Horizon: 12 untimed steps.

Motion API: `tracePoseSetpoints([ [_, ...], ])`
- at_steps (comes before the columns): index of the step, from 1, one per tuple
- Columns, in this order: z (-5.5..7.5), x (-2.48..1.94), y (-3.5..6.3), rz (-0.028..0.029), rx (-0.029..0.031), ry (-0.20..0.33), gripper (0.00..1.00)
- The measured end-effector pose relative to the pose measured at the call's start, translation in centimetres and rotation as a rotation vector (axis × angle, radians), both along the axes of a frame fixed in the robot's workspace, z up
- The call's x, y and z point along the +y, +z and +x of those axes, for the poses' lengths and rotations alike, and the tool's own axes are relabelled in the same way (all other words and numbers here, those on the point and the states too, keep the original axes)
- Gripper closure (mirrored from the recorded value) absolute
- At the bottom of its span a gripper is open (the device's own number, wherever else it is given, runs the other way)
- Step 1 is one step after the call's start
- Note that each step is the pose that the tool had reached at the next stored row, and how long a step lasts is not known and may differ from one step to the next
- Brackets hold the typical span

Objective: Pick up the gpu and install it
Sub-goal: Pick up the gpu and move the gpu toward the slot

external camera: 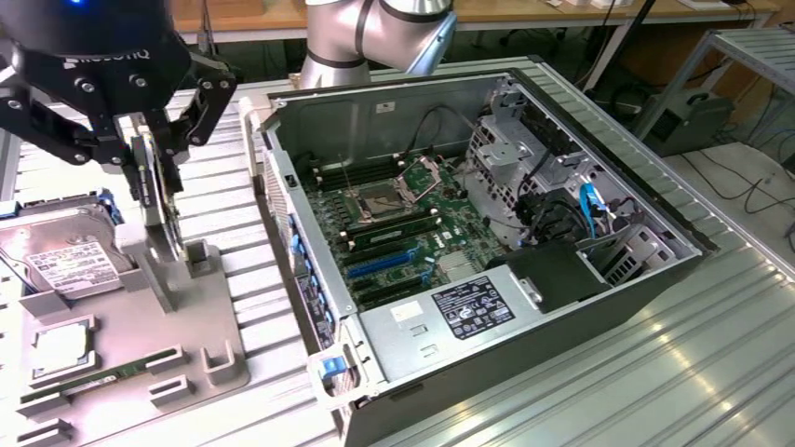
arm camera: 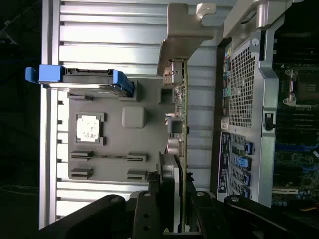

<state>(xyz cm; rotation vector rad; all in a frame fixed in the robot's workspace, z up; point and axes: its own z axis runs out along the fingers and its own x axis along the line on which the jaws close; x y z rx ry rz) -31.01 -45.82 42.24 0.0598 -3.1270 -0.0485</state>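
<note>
**A:** Where's the gpu (external camera: 159, 200)?

**B:** It's standing on edge, clamped between the black fingers of the hand (external camera: 149, 154), above the grey moulded tray (external camera: 186, 326) at the exterior view's left. It's a thin green board with a bent silver bracket (arm camera: 184, 30) at one end.

**A:** What's around it?

**B:** A hard drive (external camera: 62, 265) with a white label and blue rails lies in the tray just beside it. To the right is the open computer case (external camera: 597, 214), its green motherboard (external camera: 397, 223) exposed, on the ribbed metal bench (external camera: 695, 372).

The tabletop (external camera: 671, 372) is ribbed, shiny metal. The gpu (external camera: 162, 209) has a matt silver metal bracket; the tool (external camera: 152, 154) is matt black; the parts tray (external camera: 125, 312) is smooth grey plastic.
</note>
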Motion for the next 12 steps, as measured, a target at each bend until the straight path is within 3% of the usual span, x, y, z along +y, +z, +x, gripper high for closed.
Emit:
tracePoseSetpoints([
  [2,0.2,0.00,0.31,-0.0002,-0.0002,0.000,0.71],
  [7,2.9,0.00,0.27,-0.0001,-0.0008,0.000,0.71],
  [12,3.6,0.00,0.26,-0.0001,-0.0011,0.000,0.71],
])
